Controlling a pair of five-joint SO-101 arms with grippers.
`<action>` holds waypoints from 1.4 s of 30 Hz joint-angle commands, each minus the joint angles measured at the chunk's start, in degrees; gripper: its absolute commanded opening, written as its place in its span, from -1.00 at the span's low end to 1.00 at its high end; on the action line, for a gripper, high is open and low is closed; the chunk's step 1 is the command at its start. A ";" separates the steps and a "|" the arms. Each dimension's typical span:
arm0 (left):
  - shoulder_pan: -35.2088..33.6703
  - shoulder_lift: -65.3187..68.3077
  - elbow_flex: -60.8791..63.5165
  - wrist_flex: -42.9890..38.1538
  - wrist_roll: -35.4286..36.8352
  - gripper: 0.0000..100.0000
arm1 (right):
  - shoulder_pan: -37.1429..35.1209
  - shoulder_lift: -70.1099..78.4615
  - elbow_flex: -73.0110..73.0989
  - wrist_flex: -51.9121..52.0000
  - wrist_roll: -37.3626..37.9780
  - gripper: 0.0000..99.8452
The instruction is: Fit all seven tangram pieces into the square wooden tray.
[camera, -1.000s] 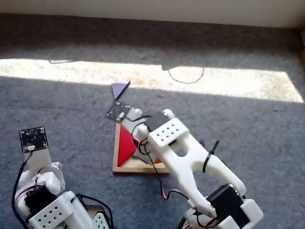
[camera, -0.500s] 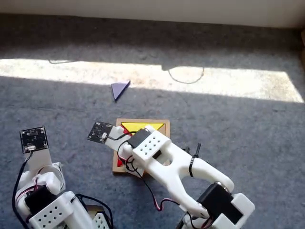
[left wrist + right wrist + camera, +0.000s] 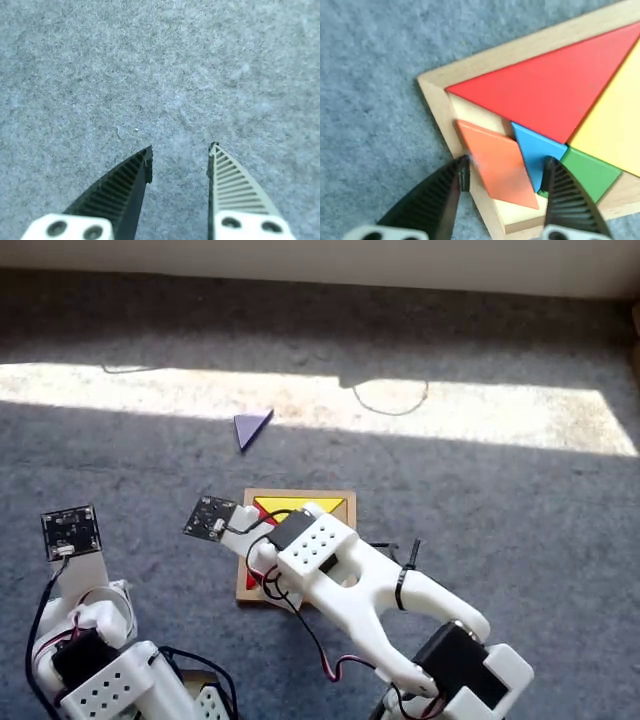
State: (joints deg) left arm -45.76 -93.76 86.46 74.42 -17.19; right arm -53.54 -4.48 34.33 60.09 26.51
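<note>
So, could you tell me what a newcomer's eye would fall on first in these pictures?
The bright pieces in the wooden tray under the right arm stand out, chiefly the red triangle. The right end effector hangs open astride an orange parallelogram at the tray's corner. A purple triangle lies alone on the carpet beyond the tray, at the sunlit strip's edge.

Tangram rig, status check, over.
Left hand open over bare carpet. Right hand open, straddling orange piece in tray corner. Purple triangle outside tray, on carpet.
</note>
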 commanded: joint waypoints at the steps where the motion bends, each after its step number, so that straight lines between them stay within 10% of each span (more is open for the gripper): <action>1: -0.57 -0.40 -0.31 -0.88 0.18 -0.63 | -0.22 -8.31 -0.57 2.24 -1.58 -0.55; 11: -0.66 -0.40 -0.22 -0.88 0.18 -0.63 | 3.56 -19.12 3.12 4.88 -8.44 -0.99; 28: -0.57 -0.40 -0.22 -0.88 0.18 -0.63 | 1.36 -0.84 8.57 -9.71 -8.79 -0.99; 42: -0.48 -0.40 -0.22 -0.88 0.18 -0.63 | -2.51 -15.87 8.40 -9.71 -8.79 -0.99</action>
State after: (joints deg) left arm -45.76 -93.76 86.46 74.42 -17.19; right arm -54.51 -13.80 43.74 51.47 18.33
